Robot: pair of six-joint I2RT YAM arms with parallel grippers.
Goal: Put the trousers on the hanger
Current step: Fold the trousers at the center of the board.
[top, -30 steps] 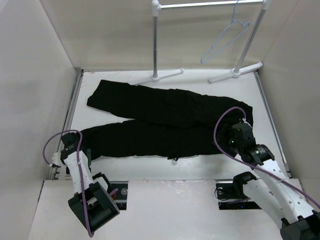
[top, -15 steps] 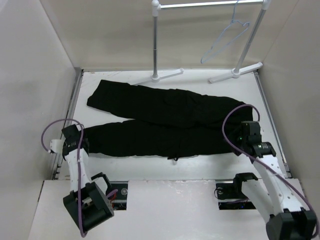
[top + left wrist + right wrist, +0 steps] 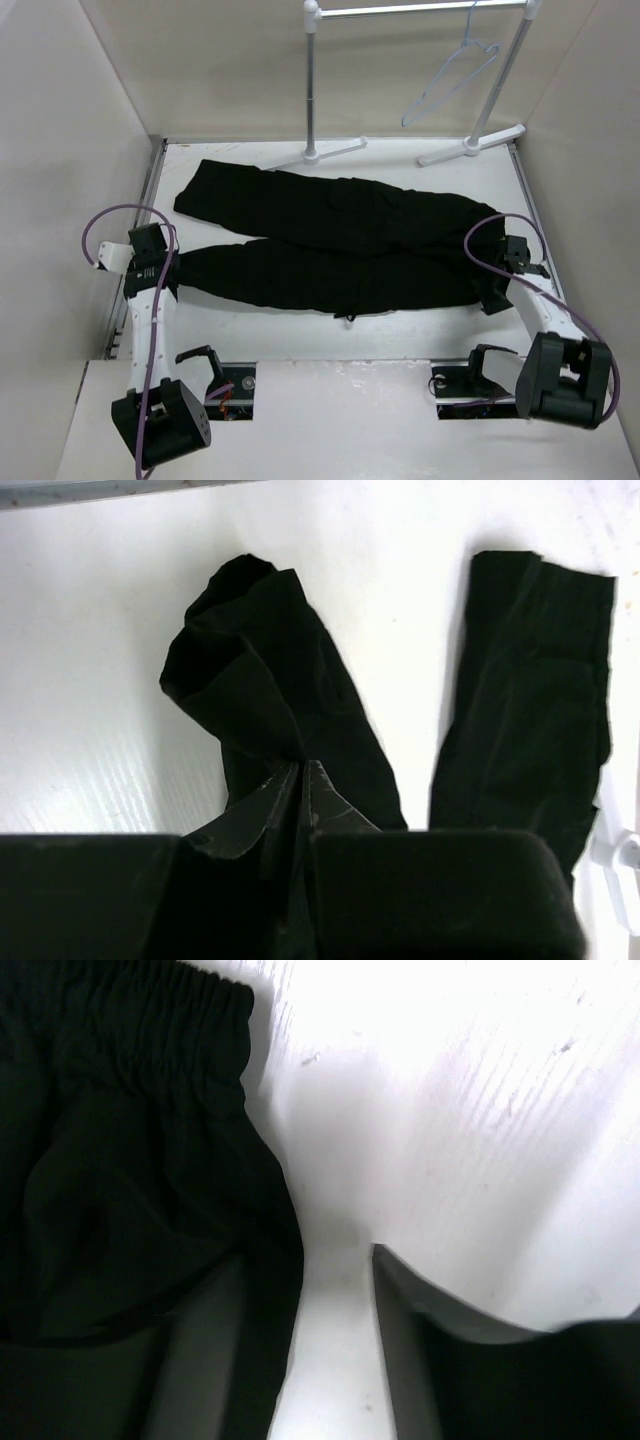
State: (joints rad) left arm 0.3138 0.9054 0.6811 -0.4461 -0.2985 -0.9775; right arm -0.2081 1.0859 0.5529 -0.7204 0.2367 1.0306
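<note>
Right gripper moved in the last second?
Yes. The right gripper went rightward across the trousers, toward the right edge of the table.

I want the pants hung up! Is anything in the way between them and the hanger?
Nothing visible blocks the way. The trousers lie mostly on the table, with the end of one leg held up by the left gripper; the hanger hangs on the rack above the far edge.
</note>
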